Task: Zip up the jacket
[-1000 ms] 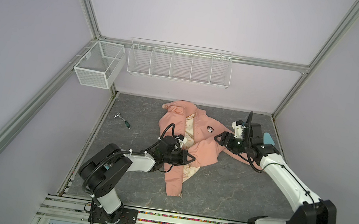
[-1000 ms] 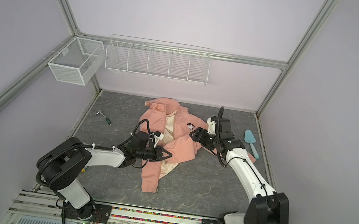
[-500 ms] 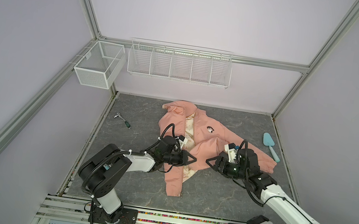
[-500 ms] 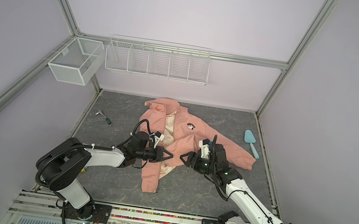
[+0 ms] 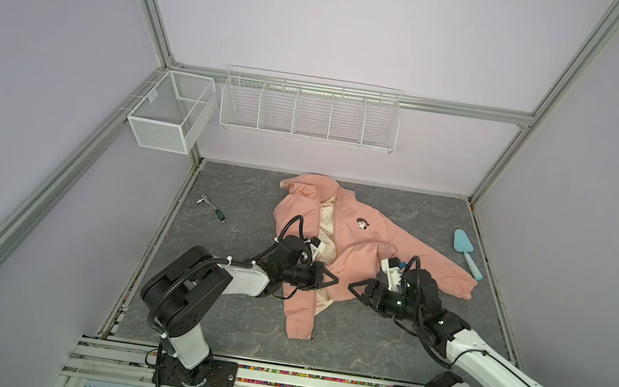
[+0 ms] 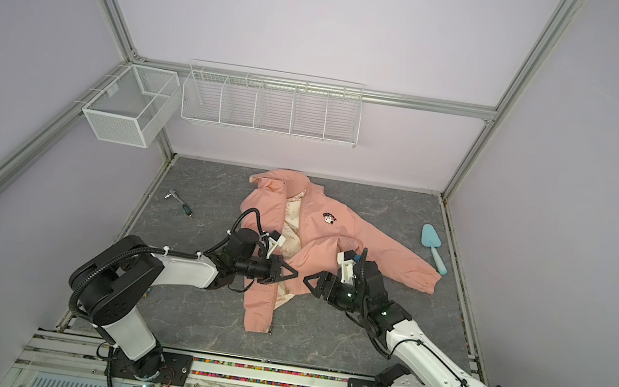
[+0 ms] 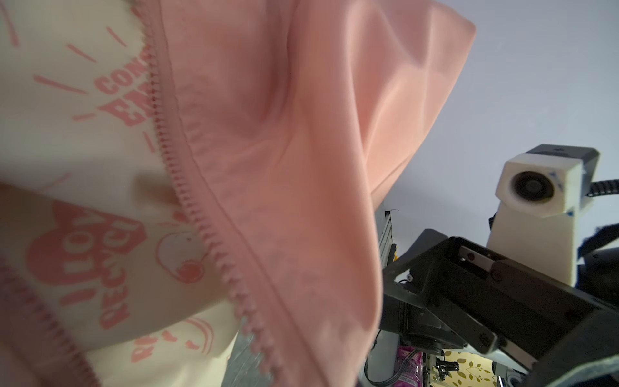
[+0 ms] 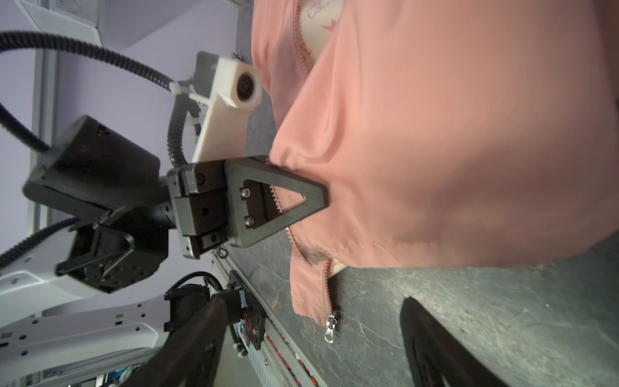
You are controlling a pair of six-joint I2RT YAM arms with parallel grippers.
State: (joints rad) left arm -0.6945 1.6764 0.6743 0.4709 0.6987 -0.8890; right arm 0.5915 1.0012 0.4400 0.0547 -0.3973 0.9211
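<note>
Jacket [image 5: 358,248] lies unzipped on surface [image 5: 381,340], centre. L gripper [image 5: 330,280] clenched on one zip edge; R gripper [image 5: 355,288] released, just beside same panel. Hold L taut, send R low to slider [image 8: 330,326] at hem, w/o dragging cloth.

A pink jacket [image 5: 362,249] lies unzipped on the gray tabletop [image 5: 221,315], its cream lining showing. The left jaws are closed on one front edge, and the right jaws sit near the lower edge of the same front panel. A blue trowel [image 5: 464,244] lies near the sleeve cuff, and a small ratchet [image 5: 211,207] lies well apart.
</note>
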